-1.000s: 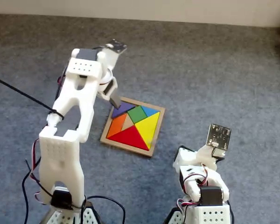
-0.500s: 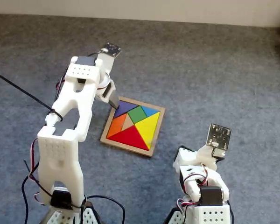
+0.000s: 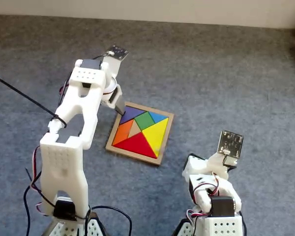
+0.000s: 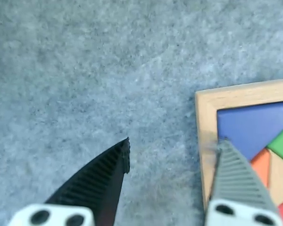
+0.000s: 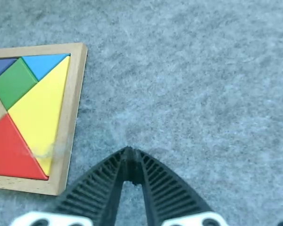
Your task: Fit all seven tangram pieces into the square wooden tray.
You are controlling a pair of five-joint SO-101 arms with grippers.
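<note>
Shifted slightly, left jaws stand wide astride the tray rim; right jaws pressed together, apart from it.

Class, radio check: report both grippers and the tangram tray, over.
Left gripper open, straddling tray rim. Right gripper shut, empty, beside tray. Six pieces seated. Grey carpet around.

1. Left gripper is spread at the corner of the tray, one finger over the rim, carpet between the fingers.
2. Left arm looms beside the tray's left edge.
3. Right gripper is pinched together, well apart; carpet stretches between it and the tray.
</note>
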